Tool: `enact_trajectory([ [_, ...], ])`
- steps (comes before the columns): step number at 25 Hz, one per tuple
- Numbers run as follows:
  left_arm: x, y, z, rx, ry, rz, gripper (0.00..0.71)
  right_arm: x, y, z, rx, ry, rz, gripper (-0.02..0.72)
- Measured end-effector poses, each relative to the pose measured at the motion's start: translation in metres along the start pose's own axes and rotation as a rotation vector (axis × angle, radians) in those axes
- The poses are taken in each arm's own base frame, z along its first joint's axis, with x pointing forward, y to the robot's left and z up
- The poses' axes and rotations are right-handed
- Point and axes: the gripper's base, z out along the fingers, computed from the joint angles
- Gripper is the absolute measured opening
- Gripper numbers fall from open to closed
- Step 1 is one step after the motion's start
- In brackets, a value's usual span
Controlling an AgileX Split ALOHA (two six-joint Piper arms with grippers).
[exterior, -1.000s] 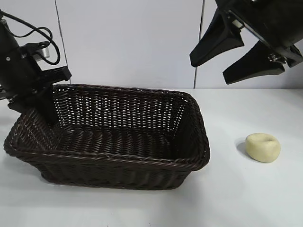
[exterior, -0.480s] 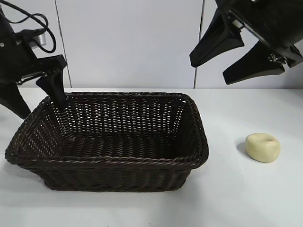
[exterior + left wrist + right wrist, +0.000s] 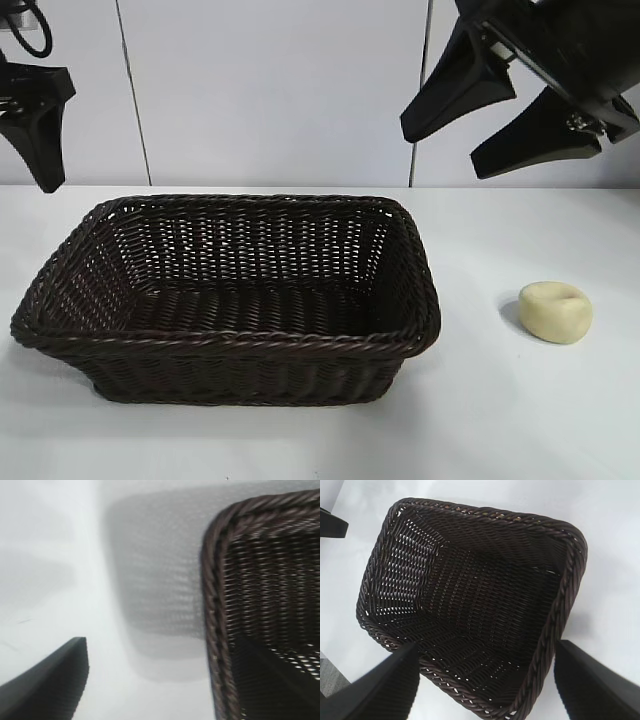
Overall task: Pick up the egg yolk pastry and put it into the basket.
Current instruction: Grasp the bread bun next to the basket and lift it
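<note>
Wicker basket (image 3: 230, 290) sat empty mid-tabletop, the egg yolk pastry (image 3: 556, 311) untouched toward the right edge, below the right tool (image 3: 487, 108), wide open, gripping nothing; left tool (image 3: 38, 125) empty, its spread unclear.

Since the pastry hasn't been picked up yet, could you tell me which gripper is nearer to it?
The right gripper hangs open above the egg yolk pastry, slightly left; the left gripper is beyond the basket.

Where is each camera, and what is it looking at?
Exterior view: faces the table from the front; basket, egg yolk pastry, left hand and right hand open above.
Left wrist view: looks down at a basket corner; one finger.
Right wrist view: looks into the empty basket; two fingers.
All share the basket.
</note>
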Motion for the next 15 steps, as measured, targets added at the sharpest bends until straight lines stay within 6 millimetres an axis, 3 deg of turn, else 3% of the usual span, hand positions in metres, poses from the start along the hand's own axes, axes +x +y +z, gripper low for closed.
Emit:
enact_trajectory([
  [2,0.002,0.011,-0.001,-0.012,0.018,-0.024,0.573,0.000,0.000,0.000,0.000,0.000,0.000,0.538],
  [8,0.013,0.008,-0.024,-0.003,0.014,-0.024,0.571,0.000,0.000,0.000,0.000,0.001,-0.001,0.538],
  [11,0.032,0.006,-0.043,-0.007,-0.001,-0.020,0.571,0.000,0.000,0.000,0.000,0.001,-0.001,0.538],
  [15,0.071,0.002,-0.067,-0.018,-0.040,-0.014,0.571,0.001,0.000,0.000,-0.004,0.009,-0.001,0.538],
])
